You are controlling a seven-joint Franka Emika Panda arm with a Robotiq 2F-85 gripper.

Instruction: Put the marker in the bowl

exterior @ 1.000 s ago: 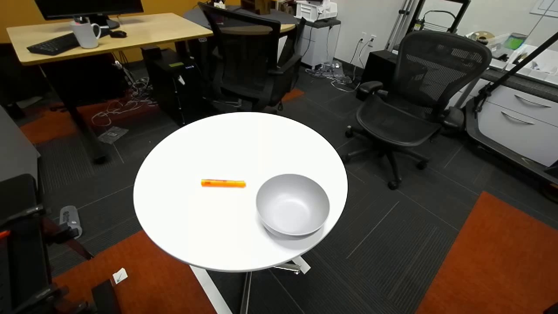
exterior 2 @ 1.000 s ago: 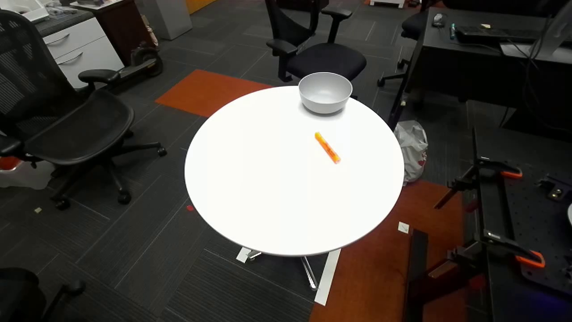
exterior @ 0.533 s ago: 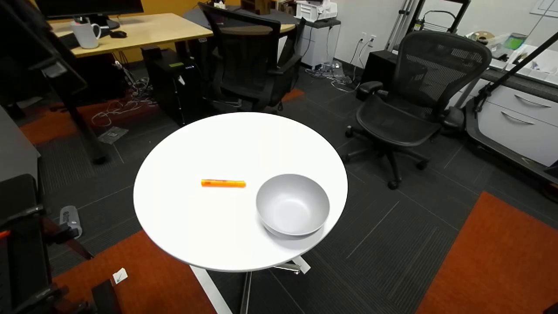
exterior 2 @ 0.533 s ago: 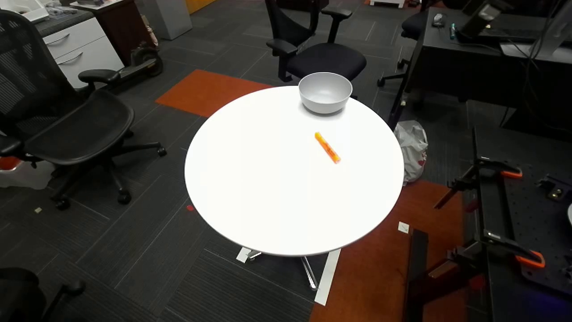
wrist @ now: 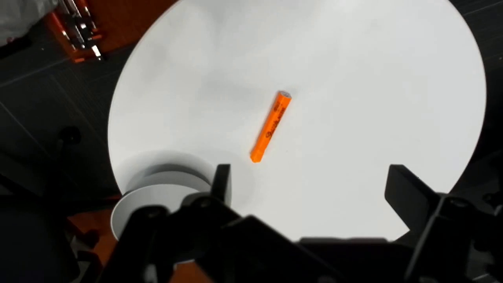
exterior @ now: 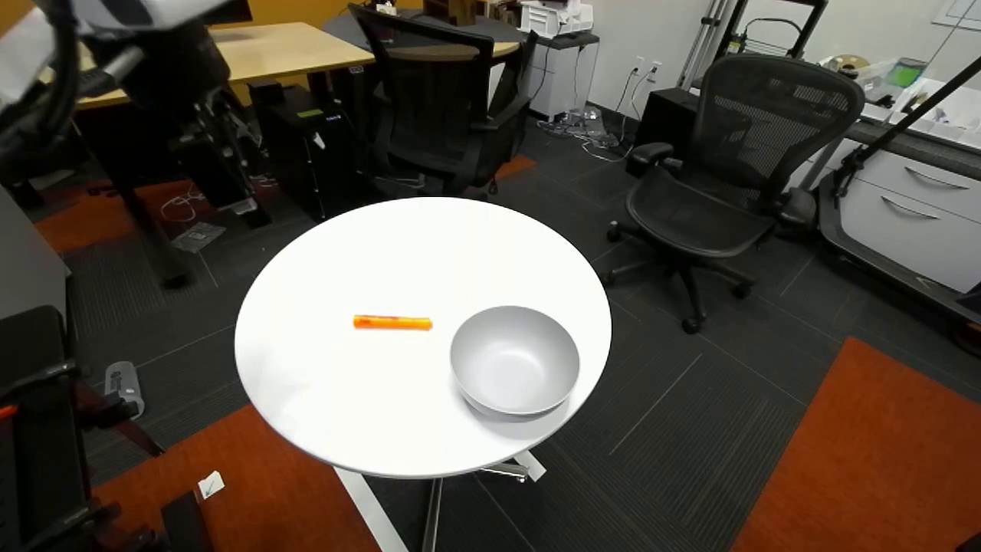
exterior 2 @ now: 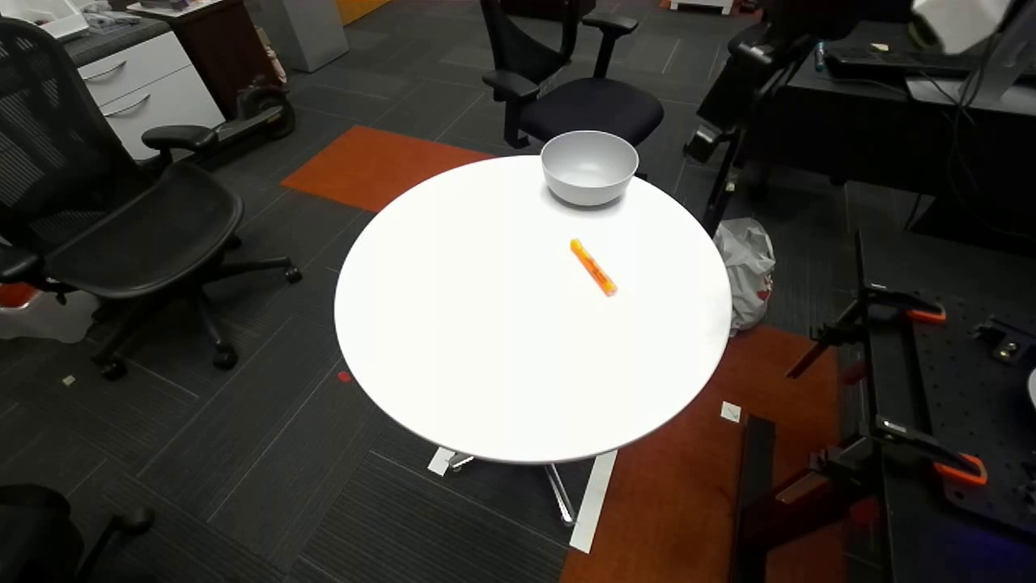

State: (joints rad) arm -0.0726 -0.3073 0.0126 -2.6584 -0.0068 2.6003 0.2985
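The orange marker lies flat on the round white table in both exterior views [exterior: 392, 323] [exterior 2: 593, 267] and near the middle of the wrist view [wrist: 271, 126]. The grey bowl stands upright on the table near its edge in both exterior views [exterior: 514, 360] [exterior 2: 589, 166]; nothing shows inside it. In the wrist view the bowl [wrist: 155, 198] is partly hidden behind a gripper finger. My gripper [wrist: 309, 177] is wide open with nothing between its fingers. In an exterior view it hangs beyond the table's edge, above tabletop height [exterior: 249, 212], apart from marker and bowl.
The round white table [exterior: 429, 253] carries the marker and bowl. Black office chairs [exterior: 736, 153] [exterior 2: 583, 97] stand around it. A black bench with orange-tipped clamps [exterior 2: 963, 470] stands near one side. A desk with a mug [exterior: 151, 61] is behind.
The arm and gripper have come into both exterior views and moved toward the table. The marker and bowl have not moved.
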